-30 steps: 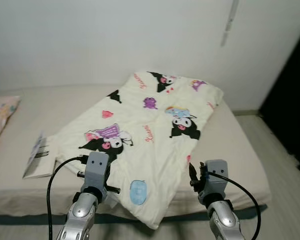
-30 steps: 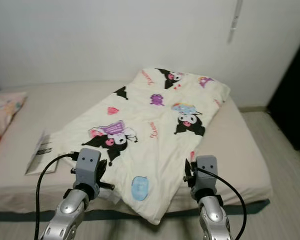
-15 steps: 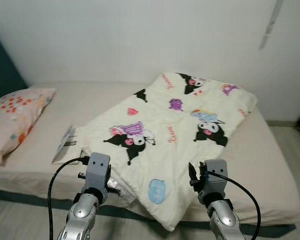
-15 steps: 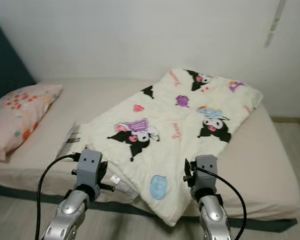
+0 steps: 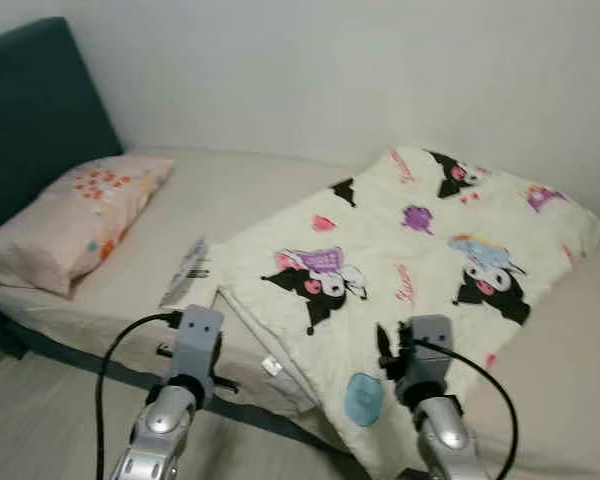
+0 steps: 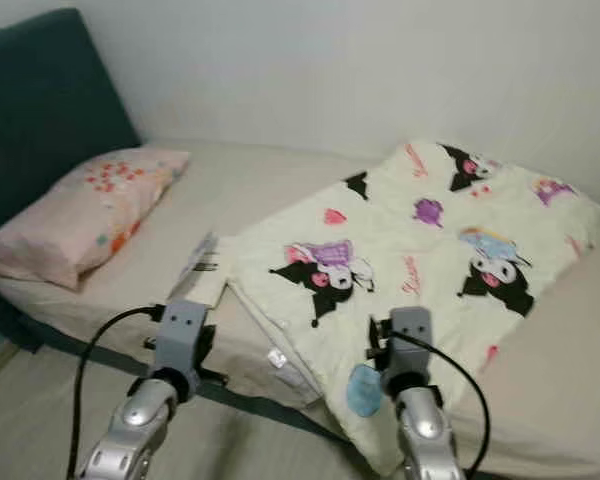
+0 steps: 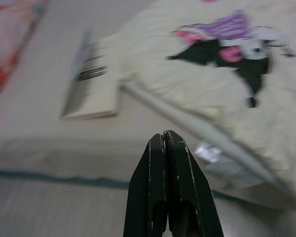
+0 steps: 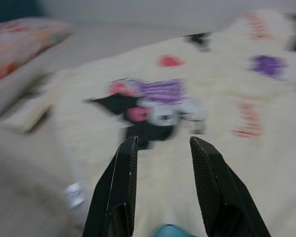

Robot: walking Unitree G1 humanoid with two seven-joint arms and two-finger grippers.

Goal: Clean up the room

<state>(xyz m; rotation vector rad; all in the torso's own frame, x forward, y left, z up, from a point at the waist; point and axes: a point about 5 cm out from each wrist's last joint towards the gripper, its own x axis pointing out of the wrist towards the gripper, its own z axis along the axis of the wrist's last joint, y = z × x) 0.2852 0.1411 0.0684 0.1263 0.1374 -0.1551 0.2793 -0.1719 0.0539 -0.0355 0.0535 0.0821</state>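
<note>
A cream blanket (image 5: pixel 410 250) printed with cartoon figures lies crumpled across the right half of the bed (image 5: pixel 250 190), one corner hanging over the near edge. A thin booklet (image 5: pixel 187 272) rests on the mattress just left of the blanket. A pink flowered pillow (image 5: pixel 75 215) lies at the head end on the left. My left gripper (image 7: pixel 165 143) is shut and empty, held in front of the bed's near edge. My right gripper (image 8: pixel 160 148) is open and empty, held over the blanket's hanging corner.
A dark teal headboard (image 5: pixel 30 110) rises at the far left. A plain white wall (image 5: pixel 330 70) runs behind the bed. Pale floor (image 5: pixel 50 420) lies before the bed at lower left.
The whole view has swung to the left: the headboard and pillow have come into sight and the blanket has shifted right. Both arms keep the same pose.
</note>
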